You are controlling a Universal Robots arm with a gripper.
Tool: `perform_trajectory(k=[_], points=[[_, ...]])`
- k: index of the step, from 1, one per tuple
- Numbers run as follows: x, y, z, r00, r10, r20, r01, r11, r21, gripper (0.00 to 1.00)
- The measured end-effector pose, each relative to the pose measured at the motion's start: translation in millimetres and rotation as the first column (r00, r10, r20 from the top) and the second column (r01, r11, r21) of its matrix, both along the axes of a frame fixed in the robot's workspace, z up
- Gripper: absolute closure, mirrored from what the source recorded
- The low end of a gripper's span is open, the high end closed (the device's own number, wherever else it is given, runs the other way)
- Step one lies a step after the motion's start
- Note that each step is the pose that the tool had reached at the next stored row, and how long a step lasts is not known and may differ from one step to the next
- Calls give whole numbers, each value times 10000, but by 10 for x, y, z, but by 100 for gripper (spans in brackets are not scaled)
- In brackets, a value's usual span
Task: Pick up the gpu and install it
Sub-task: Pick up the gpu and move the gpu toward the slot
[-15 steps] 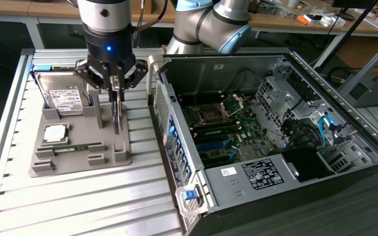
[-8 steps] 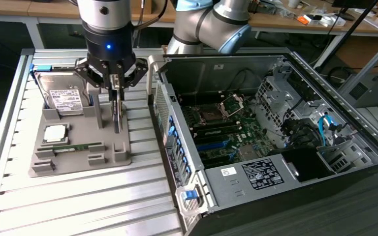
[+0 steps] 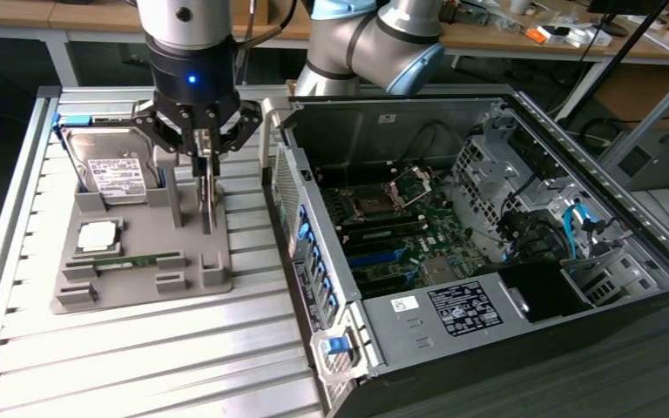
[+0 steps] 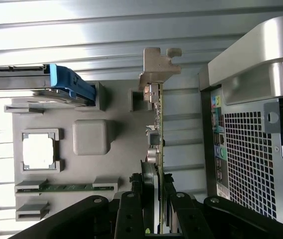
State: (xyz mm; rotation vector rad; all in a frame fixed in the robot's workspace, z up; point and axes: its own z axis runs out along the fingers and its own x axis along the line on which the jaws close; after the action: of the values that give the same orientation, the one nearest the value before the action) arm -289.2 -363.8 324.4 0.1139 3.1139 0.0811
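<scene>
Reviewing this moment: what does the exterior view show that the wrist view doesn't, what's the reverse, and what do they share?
Exterior view adds: the inside of the open computer case, with motherboard, power supply and blue cables, plus the arm's elbow.
Wrist view adds: the case's coloured ports and the metal bracket on the gpu.
Shared: the gripper closed on the gpu standing on edge, the gray tray, hard drive, processor chip and memory stick.

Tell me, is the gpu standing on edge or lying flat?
On edge: the gpu stands vertical over the gray holder, its top pinched in the gripper.
</scene>
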Motion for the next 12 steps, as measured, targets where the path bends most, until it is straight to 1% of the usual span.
perform_trajectory(k=[12], points=[[0,0,46,10000,0,-1,0,10000,2,73]])
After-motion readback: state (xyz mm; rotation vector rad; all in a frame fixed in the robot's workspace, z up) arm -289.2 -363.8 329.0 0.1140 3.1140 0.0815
